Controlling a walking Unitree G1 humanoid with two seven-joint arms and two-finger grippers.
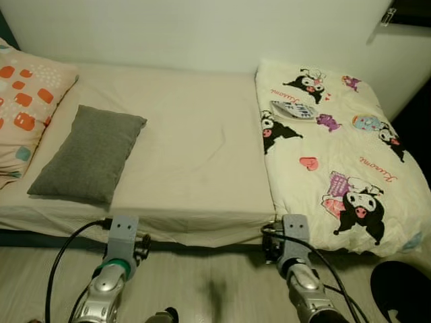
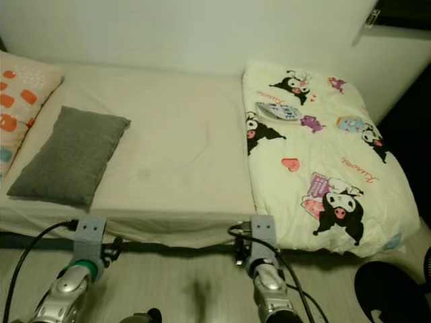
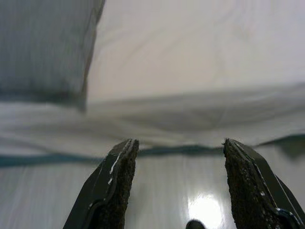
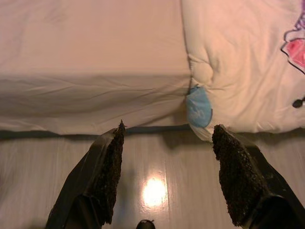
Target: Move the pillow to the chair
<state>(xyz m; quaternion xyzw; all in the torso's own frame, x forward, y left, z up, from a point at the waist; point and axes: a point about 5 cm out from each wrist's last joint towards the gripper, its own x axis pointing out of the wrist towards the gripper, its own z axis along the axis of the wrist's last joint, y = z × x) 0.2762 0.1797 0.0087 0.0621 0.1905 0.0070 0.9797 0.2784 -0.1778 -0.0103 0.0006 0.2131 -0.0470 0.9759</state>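
A grey pillow (image 1: 91, 153) lies flat on the left part of the bed, close to the front edge; its corner also appears in the left wrist view (image 3: 45, 45). My left gripper (image 3: 178, 143) is open above the floor just in front of the bed edge, a little right of the pillow and apart from it. My right gripper (image 4: 169, 129) is open too, low before the bed where the sheet meets the quilt. Both silver arms, left arm (image 1: 114, 269) and right arm (image 1: 300, 269), reach in from below, short of the mattress.
A cream sheet (image 1: 195, 155) covers the bed. A cartoon-print quilt (image 1: 337, 155) covers its right part, with a small patterned object (image 1: 294, 109) on it. An orange-patterned pillow (image 1: 23, 108) lies far left. A dark round object (image 1: 401, 289) stands on the floor at right.
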